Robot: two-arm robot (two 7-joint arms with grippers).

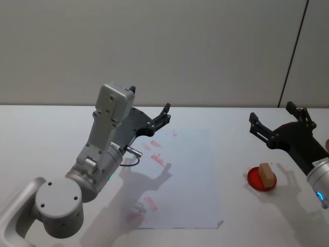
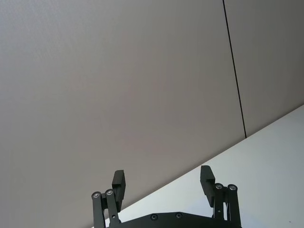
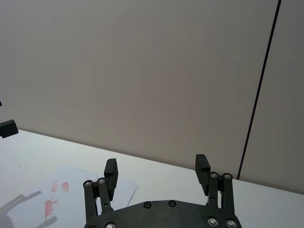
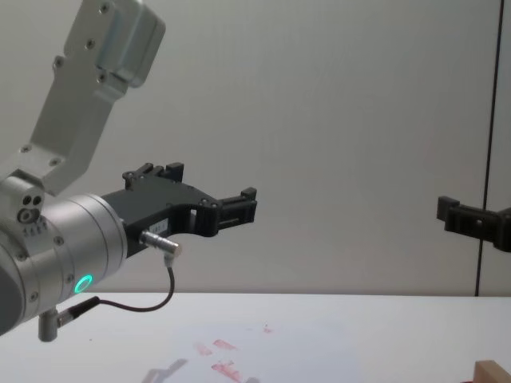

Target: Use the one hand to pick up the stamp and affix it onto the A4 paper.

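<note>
The stamp [image 1: 266,175], a small tan wooden block, stands on a round red ink pad [image 1: 255,184] at the right of the table; its corner [image 4: 493,372] shows in the chest view. The A4 paper [image 1: 190,180] lies in the middle and carries several red prints [image 3: 66,194]. My right gripper [image 1: 272,114] hovers open and empty above the table, behind and slightly right of the stamp [image 3: 156,165] [image 4: 451,211]. My left gripper [image 1: 165,116] is open and empty, raised over the paper's far left corner [image 2: 162,178] [image 4: 243,203].
The white table [image 1: 41,128] runs back to a plain grey wall. A dark vertical seam [image 1: 293,56] marks the wall at the right. The left arm's grey links [image 1: 110,118] and a thin cable [image 1: 131,160] hang over the paper's left side.
</note>
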